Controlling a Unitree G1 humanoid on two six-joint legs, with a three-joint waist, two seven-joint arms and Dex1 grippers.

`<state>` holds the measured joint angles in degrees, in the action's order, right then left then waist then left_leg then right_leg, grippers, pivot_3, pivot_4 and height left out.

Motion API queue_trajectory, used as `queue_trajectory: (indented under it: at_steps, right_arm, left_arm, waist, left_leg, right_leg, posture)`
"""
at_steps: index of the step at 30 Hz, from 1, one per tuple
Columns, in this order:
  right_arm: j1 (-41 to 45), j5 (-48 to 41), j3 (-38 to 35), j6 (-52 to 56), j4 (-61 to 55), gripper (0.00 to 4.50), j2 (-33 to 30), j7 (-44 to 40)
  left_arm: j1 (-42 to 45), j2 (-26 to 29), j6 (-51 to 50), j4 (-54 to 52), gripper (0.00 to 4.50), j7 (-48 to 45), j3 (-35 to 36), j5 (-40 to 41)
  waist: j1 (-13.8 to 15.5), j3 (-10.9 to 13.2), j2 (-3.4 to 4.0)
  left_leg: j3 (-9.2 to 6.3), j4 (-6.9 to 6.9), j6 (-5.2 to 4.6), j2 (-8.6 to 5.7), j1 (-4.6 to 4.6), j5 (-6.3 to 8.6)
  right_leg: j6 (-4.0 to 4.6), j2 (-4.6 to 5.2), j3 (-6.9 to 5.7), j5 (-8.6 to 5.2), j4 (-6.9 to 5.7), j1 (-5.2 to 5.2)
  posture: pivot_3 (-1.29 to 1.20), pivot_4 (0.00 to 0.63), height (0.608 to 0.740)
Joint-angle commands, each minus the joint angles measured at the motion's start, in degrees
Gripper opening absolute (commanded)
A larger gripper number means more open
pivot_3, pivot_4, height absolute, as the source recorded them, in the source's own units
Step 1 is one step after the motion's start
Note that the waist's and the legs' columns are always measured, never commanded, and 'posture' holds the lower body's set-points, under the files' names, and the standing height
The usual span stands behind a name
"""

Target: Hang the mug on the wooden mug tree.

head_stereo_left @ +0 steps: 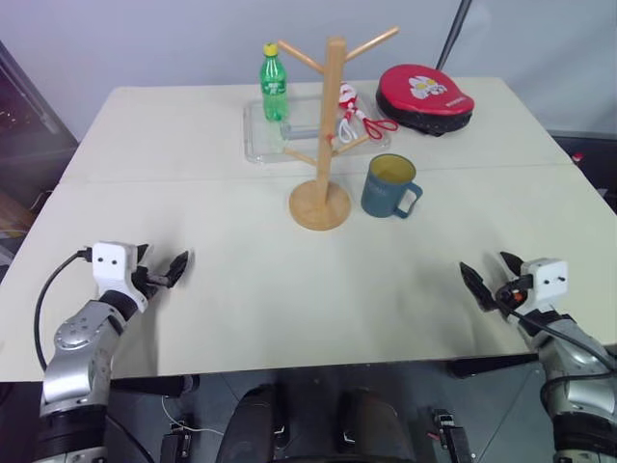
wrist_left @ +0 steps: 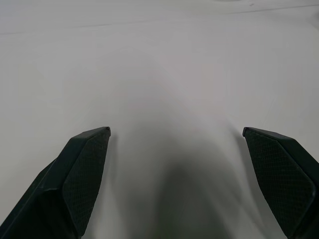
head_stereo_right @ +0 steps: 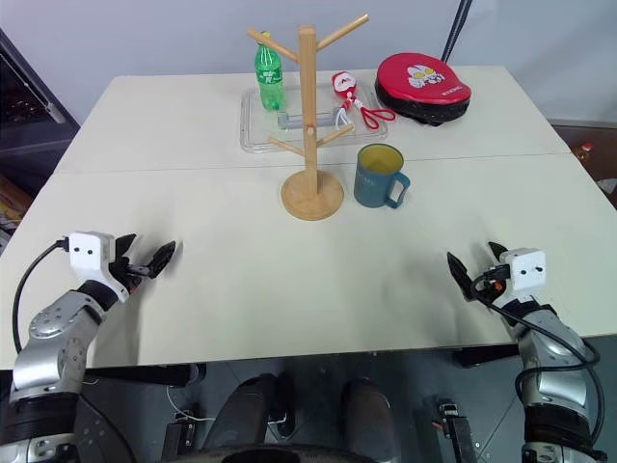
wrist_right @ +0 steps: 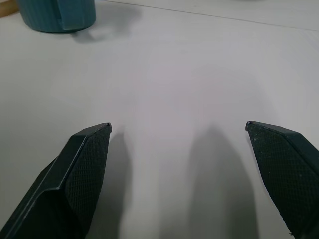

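Note:
The teal-blue mug (head_stereo_left: 390, 186) with its yellowish inside stands upright on the table, its handle turned toward the right front. It sits just right of the round base of the wooden mug tree (head_stereo_left: 333, 125), apart from it. The tree's pegs are bare. My left gripper (head_stereo_left: 162, 260) hovers open over the near left of the table, far from both. My right gripper (head_stereo_left: 490, 273) is open over the near right, with nothing between its fingers. In the right wrist view the mug (wrist_right: 55, 15) stands well ahead of the open fingers.
Behind the tree lies a clear tray (head_stereo_left: 258, 140) holding a green bottle (head_stereo_left: 274, 82). Red-handled scissors (head_stereo_left: 374, 122) and a small red-and-white figure lie at the tray's right end. A red round pad (head_stereo_left: 424, 96) sits at the back right. The table's front edge (head_stereo_left: 289, 368) runs nearer to me than both grippers.

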<state>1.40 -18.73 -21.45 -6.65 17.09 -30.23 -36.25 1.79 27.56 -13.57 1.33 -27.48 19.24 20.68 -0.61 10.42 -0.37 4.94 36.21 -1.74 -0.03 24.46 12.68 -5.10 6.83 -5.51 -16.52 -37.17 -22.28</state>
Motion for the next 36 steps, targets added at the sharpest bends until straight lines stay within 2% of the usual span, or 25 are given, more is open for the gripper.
queue_trajectory:
  at_steps: [1,10,15,18,24,31,36]
  right_arm:
    - [0.5,0.0,0.0,-1.0,-1.2,4.46,0.3,0.4]
    - [-1.5,-0.5,0.8,1.4,-8.6,4.46,1.3,2.7]
    - [-2.5,-1.6,1.4,5.7,-15.8,4.46,3.4,5.8]
    - [-3.0,-1.5,3.3,9.2,-22.0,4.46,5.7,8.8]
    - [-1.2,6.8,11.3,12.4,-29.9,4.46,12.5,18.8]
    - [7.5,17.5,16.5,15.4,-24.8,4.46,18.8,31.6]
    - [12.2,20.5,15.9,15.7,-19.5,4.46,20.1,36.7]
  left_arm:
    - [-0.2,1.0,0.1,-2.4,4.5,-0.3,1.5,0.7]
    - [1.4,0.6,-0.3,-2.2,4.5,-1.2,-0.1,0.8]
    - [2.4,-0.3,0.1,-4.7,4.5,-5.3,-2.9,2.6]
    - [3.1,-1.5,-0.6,-9.2,4.5,-9.1,-6.9,4.6]
    - [6.6,-2.0,-4.7,-18.2,4.5,-17.8,-17.6,8.5]
    - [11.4,-2.0,-7.1,-21.3,4.5,-21.1,-24.1,8.4]
    - [12.3,-2.3,-7.5,-22.4,4.5,-21.1,-24.6,9.1]
  waist:
    - [0.0,0.0,0.0]
    - [0.0,0.0,0.0]
    - [0.1,0.0,0.0]
    - [0.1,0.0,0.01]
    - [-0.1,0.0,0.03]
    - [-0.1,0.0,0.11]
    - [0.0,0.0,0.11]
  left_leg:
    - [0.0,0.0,0.0,0.0,0.0,0.0]
    - [0.0,0.0,0.01,0.0,0.0,0.0]
    - [0.0,0.0,0.04,0.0,0.01,0.02]
    - [0.0,0.0,0.06,0.0,0.01,0.03]
    - [0.0,0.0,0.07,-0.01,0.01,0.02]
    - [0.0,0.01,-0.01,-0.01,0.01,-0.12]
    - [0.01,0.01,0.18,-0.05,0.04,-0.26]
  right_leg:
    - [0.0,0.0,0.0,0.0,0.0,0.0]
    - [0.0,0.0,0.0,0.0,-0.01,-0.01]
    - [0.0,0.0,0.0,0.0,0.0,-0.01]
    - [0.0,0.02,0.0,0.0,0.0,-0.01]
    - [0.0,0.0,0.01,0.0,-0.01,-0.03]
    - [0.01,-0.08,0.01,0.0,-0.04,-0.03]
    - [0.01,-0.08,0.01,-0.01,-0.03,-0.02]
  posture:
    - [0.0,0.15,0.739]
    - [0.0,0.15,0.739]
    - [0.0,0.15,0.739]
    - [0.0,0.15,0.739]
    - [0.0,0.15,0.739]
    - [0.0,0.15,0.739]
    - [0.0,0.15,0.739]
